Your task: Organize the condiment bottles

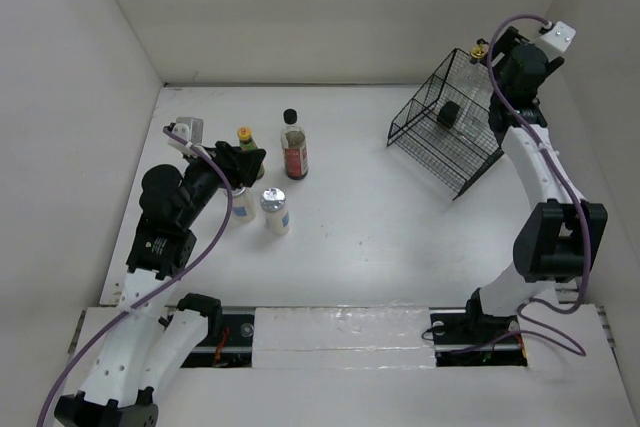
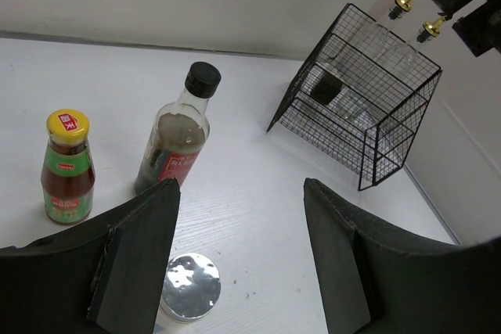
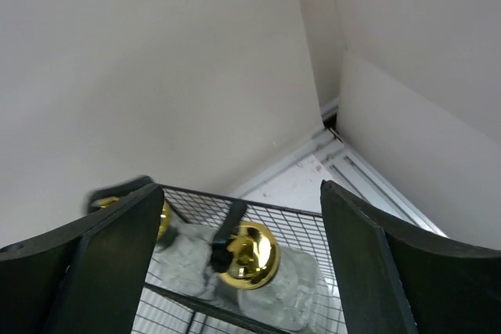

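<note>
In the upper right of the top view we keep the right fingers [image 3: 368,263] spread wide over the wire basket [image 2: 364,154], gripping nothing. A gold pourer [image 3: 249,256] sits untouched between them, its glass bottle stowed beside its twin. At left, our left fingers [image 2: 133,248] stand apart and empty above a white bottle [image 2: 189,287], likely our next pick. The black-capped bottle [image 2: 176,142] and yellow-capped bottle [image 2: 68,166] wait on the desk [image 1: 360,217].
</note>
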`<action>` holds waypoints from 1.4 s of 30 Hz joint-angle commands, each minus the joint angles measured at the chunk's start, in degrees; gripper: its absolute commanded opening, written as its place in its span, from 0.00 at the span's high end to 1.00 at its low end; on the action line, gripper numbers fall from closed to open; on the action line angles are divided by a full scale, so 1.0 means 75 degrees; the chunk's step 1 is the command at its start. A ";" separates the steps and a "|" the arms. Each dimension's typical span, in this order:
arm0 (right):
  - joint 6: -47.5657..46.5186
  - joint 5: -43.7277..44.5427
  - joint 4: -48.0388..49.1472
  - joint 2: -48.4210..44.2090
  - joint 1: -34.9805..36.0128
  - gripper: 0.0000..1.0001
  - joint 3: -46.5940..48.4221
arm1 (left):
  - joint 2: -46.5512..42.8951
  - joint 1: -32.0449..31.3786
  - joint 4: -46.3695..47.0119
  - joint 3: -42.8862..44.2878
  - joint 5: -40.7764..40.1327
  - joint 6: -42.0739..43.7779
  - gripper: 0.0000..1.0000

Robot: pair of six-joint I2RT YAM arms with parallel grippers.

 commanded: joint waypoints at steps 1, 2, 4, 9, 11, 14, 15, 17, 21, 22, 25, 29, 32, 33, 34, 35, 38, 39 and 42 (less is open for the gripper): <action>0.0170 -0.0334 0.0103 -0.0885 -0.0038 0.13 0.0341 | -0.0032 0.0039 0.0339 -0.0065 0.0151 -0.0052 0.40; 0.0170 -0.0415 0.0010 -0.0968 -0.0038 0.12 0.0341 | -0.0032 0.0039 0.0339 -0.0065 0.0151 -0.0052 0.40; 0.0170 -0.0486 -0.0072 -0.1202 -0.0038 0.12 0.0341 | -0.0032 0.0039 0.0339 -0.0065 0.0151 -0.0052 0.40; 0.0240 -0.0557 -0.0142 -0.1485 -0.0038 0.12 0.0341 | -0.0103 0.0039 0.0339 -0.0065 0.0151 -0.0052 0.40; 0.0240 -0.0557 -0.0143 -0.1695 -0.0038 0.12 0.0260 | -0.0103 0.0039 0.0339 -0.0065 0.0151 -0.0052 0.40; 0.0240 -0.0650 -0.0143 -0.1882 -0.0038 0.12 0.0259 | -0.0103 0.0039 0.0339 -0.0065 0.0151 -0.0052 0.40; 0.0240 -0.0720 -0.0143 -0.1883 -0.0038 0.12 0.0259 | -0.0103 0.0039 0.0339 -0.0065 0.0151 -0.0052 0.40; 0.0240 -0.0721 -0.0143 -0.1977 -0.0038 0.12 0.0259 | -0.0103 0.0039 0.0339 -0.0065 0.0151 -0.0052 0.40; 0.0240 -0.0978 -0.0225 -0.2247 0.0032 0.14 0.0189 | -0.0103 0.0039 0.0339 -0.0065 0.0151 -0.0052 0.40; 0.0240 -0.1048 -0.0295 -0.2455 0.0125 0.16 0.0119 | -0.0103 0.0039 0.0339 -0.0065 0.0151 -0.0052 0.40; 0.0240 -0.1621 -0.0295 -0.2761 0.0277 0.45 0.0048 | -0.0103 0.0039 0.0339 -0.0065 0.0151 -0.0052 0.40; -0.0087 -0.2981 -0.0377 -0.2950 0.0699 0.82 0.0048 | -0.0103 0.0039 0.0339 -0.0065 0.0081 -0.0052 0.40; -0.0298 -0.3158 -0.0682 -0.2950 0.1273 0.90 0.0048 | -0.0103 0.0039 0.0339 -0.0065 0.0011 -0.0052 0.40; -0.0299 -0.3251 -0.0786 -0.2950 0.1518 0.92 0.0048 | -0.0103 0.0039 0.0339 -0.0065 0.0010 -0.0052 0.40; -0.0299 -0.3356 -0.0892 -0.2950 0.1648 0.94 0.0048 | -0.0103 0.0039 0.0339 -0.0065 0.0010 -0.0052 0.40; -0.0299 -0.3462 -0.0893 -0.2950 0.1742 0.95 0.0048 | -0.0103 0.0039 0.0339 -0.0065 0.0010 -0.0052 0.40; -0.0299 -0.4036 -0.1033 -0.2950 0.2222 0.94 -0.0092 | -0.0103 0.0039 0.0268 -0.0065 -0.0060 -0.0052 0.40; -0.0380 -0.4141 -0.1033 -0.2950 0.2362 0.92 -0.0093 | -0.0103 0.0039 0.0268 -0.0065 -0.0060 -0.0052 0.42; -0.0544 -0.4411 -0.1395 -0.2577 0.2960 0.69 -0.0163 | -0.0103 0.0039 0.0268 0.0005 -0.0130 -0.0052 0.47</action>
